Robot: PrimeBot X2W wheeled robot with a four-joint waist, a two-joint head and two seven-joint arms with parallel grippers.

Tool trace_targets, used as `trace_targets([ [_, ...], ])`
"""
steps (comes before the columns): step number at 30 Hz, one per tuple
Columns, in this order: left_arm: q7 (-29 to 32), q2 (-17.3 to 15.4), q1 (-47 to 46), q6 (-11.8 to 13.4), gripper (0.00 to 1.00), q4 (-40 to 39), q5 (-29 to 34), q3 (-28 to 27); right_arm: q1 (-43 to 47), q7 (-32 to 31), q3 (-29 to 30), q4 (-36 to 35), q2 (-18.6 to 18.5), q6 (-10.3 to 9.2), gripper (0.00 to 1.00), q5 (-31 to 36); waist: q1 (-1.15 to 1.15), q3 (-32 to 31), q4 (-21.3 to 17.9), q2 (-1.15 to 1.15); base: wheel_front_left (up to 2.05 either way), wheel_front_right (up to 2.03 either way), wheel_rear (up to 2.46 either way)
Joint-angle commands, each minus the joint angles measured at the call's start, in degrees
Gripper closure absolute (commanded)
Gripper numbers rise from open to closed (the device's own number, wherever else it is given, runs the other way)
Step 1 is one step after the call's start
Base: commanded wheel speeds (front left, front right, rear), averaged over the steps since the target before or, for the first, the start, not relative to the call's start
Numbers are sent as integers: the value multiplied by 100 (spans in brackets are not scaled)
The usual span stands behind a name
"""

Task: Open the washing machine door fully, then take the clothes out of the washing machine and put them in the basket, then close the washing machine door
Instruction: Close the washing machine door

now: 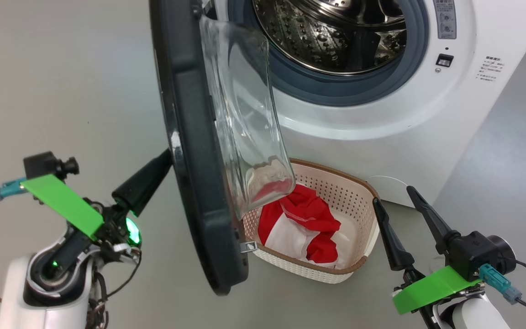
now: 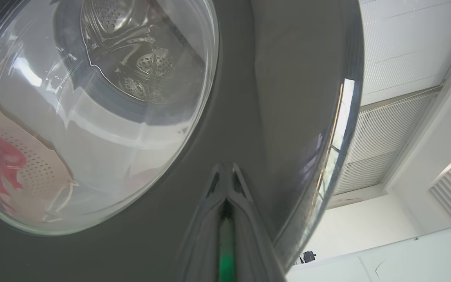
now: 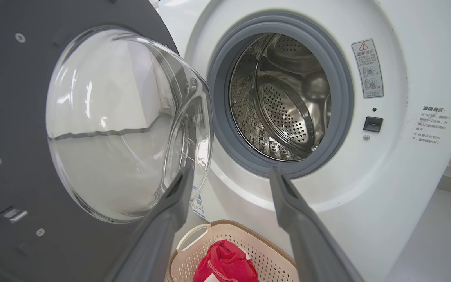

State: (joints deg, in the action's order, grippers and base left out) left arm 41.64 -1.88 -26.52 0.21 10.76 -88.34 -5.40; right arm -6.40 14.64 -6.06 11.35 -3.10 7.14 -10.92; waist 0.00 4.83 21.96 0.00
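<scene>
the clothes [image 1: 306,224] are lying in the basket [image 1: 359,192], which sits on the floor just in front of the washing machine [image 1: 381,119], partly behind the open washing machine door [image 1: 194,151]. the steel drum [image 1: 331,32] looks empty from what i can see of it, so i judge closing the door is what's left.

my left gripper [image 2: 225,172] is on the outer side of the door, fingers together with nothing between them, tips at the glossy black rim and seemingly touching it. my right gripper [image 1: 393,195] hangs to the right of the basket, near the machine's lower front, fingers well apart and holding nothing.

the door should handle as a stiff, fairly heavy hinged panel that only swings. the glossy rim looks slippery, so closed fingers could skate sideways. i'd push on the rim near the free edge, the side with the metal latch [image 1: 248,247], for leverage, and keep off the glass bowl [image 1: 244,114], which is curved and fragile. the clothes are soft and light. the basket looks light too, so a swinging door could shove it.

count: one machine, one door, one basket, two grippers. the clothes read as one red and white heap; i can't tell how many pieces.
</scene>
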Motion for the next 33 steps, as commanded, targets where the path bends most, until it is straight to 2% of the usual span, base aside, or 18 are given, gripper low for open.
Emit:
trace_targets([
  [1,-9,-100,17,-38,100,-241,-97,-41,-235,36,-98,-122,22,35,0,-17,0,5,-29,0,0,0,0],
  [9,-170,-127,82,-54,100,-271,9,81,-240,36,-104,-122,22,35,0,-43,0,35,-140,0,0,0,0],
  [16,-521,-368,258,-251,100,-226,507,35,-181,36,-70,-117,22,35,0,-70,0,-5,-129,0,0,0,0],
  [17,-628,-428,280,-311,89,-245,645,26,-173,36,-66,-115,22,35,0,-72,0,-12,-120,0,0,0,0],
  [18,-763,-469,302,-362,54,-260,782,6,-168,36,-66,-111,22,35,0,-75,0,-20,-111,0,0,0,0],
  [19,-884,-518,323,-421,0,-288,931,6,-163,36,-67,-107,22,35,0,-79,0,-28,-102,0,0,0,0],
  [25,-1984,-998,574,-710,0,-540,2413,221,-131,36,-115,-81,22,35,0,-116,0,-89,-74,0,0,0,0],
  [29,-3010,-1340,859,-759,0,-670,3641,625,-113,36,-137,-82,22,35,0,-115,0,-115,-72,0,0,0,0],
  [30,-3010,-1340,859,-759,0,-670,3641,625,-113,36,-137,-82,22,35,0,-115,0,-115,-72,0,0,0,0],
  [33,-3813,-1506,1041,-765,0,-661,4404,888,-96,36,-137,-85,22,35,0,-117,0,-135,-74,0,0,0,0],
])
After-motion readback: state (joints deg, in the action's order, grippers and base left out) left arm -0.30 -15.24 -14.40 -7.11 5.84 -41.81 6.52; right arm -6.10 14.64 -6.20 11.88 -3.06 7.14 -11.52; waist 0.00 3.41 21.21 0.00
